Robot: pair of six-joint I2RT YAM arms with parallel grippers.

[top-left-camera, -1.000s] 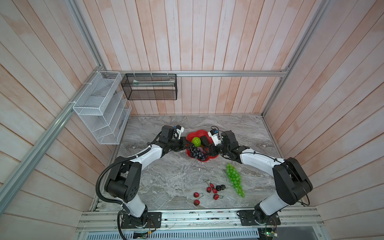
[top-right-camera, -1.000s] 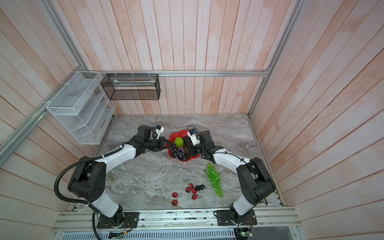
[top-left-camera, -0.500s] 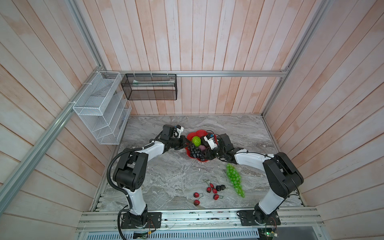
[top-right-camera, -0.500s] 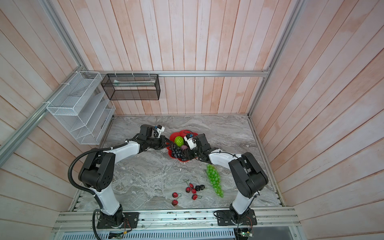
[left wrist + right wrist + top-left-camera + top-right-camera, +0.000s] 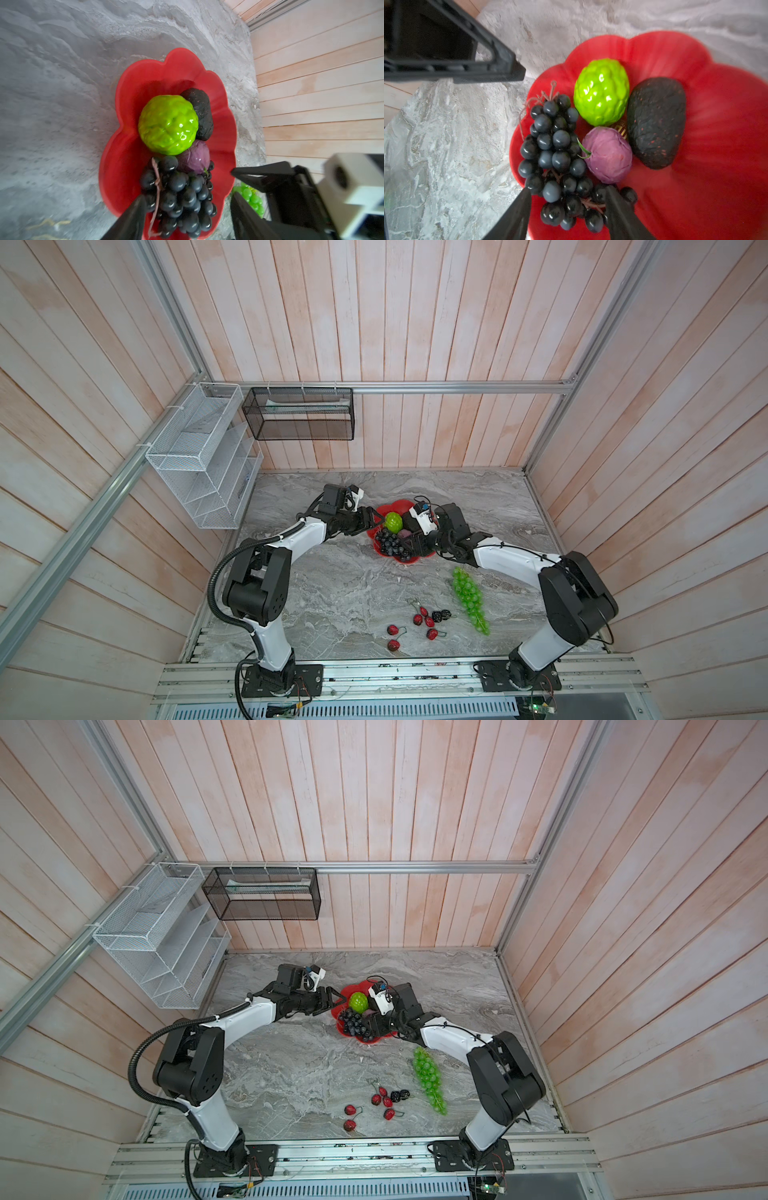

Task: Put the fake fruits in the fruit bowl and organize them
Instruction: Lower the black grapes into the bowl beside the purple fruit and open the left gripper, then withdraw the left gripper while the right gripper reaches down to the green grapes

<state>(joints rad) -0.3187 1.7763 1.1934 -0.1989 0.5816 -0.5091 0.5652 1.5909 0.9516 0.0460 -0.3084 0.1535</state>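
The red petalled fruit bowl (image 5: 401, 504) (image 5: 145, 72) (image 5: 716, 124) holds a dark purple grape bunch (image 5: 388, 541) (image 5: 554, 149), a bumpy lime-green ball (image 5: 392, 521) (image 5: 168, 124), a black rough oval (image 5: 656, 122) and a purple-pink ball (image 5: 608, 154). My left gripper (image 5: 375, 524) (image 5: 188, 197) hangs open just outside the bowl's left rim, holding nothing. My right gripper (image 5: 409, 549) (image 5: 568, 193) is low in the bowl, open, its fingers either side of the dark bunch's tail. On the table near the front lie a green grape bunch (image 5: 469, 599), small red stemmed fruits (image 5: 419, 620) and black berries (image 5: 441, 615).
A white wire basket (image 5: 203, 456) hangs on the left wall and a black mesh basket (image 5: 299, 414) on the back wall, both well above the marble table (image 5: 332, 593). The two grippers face each other across the bowl, close together.
My left gripper was shut at the bowl's left rim and has opened wide. The right gripper has stayed in the bowl over the dark grapes, shifting only slightly.
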